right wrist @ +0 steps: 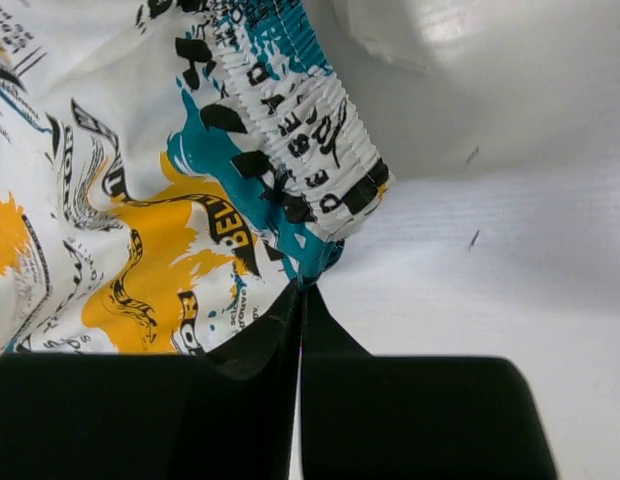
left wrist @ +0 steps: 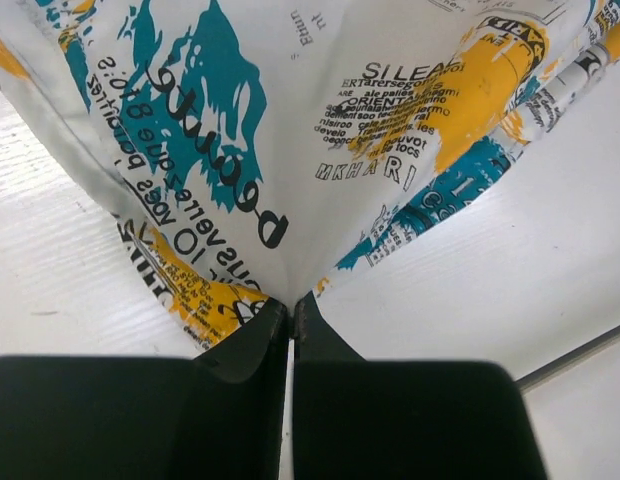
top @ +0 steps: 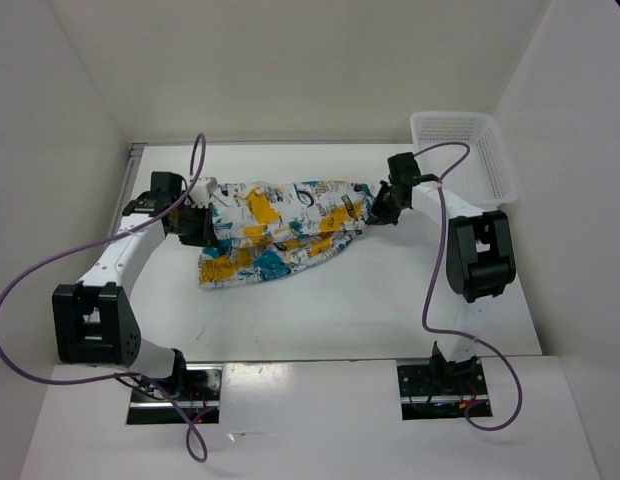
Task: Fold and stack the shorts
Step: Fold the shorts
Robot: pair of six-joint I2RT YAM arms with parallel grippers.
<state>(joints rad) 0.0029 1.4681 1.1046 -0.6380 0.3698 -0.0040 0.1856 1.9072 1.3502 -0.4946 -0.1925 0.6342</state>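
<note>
The shorts (top: 280,228), white with a teal, yellow-orange and black print, hang stretched between both grippers over the middle of the table, their lower part sagging onto it. My left gripper (top: 202,222) is shut on their left edge; in the left wrist view its jaws (left wrist: 290,305) pinch the cloth (left wrist: 320,130). My right gripper (top: 378,208) is shut on the right end; in the right wrist view it (right wrist: 305,288) pinches the corner of the elastic waistband (right wrist: 300,130).
A white plastic mesh basket (top: 468,150) stands at the back right of the white table (top: 390,300). White walls close in the left, back and right. Purple cables loop over both arms.
</note>
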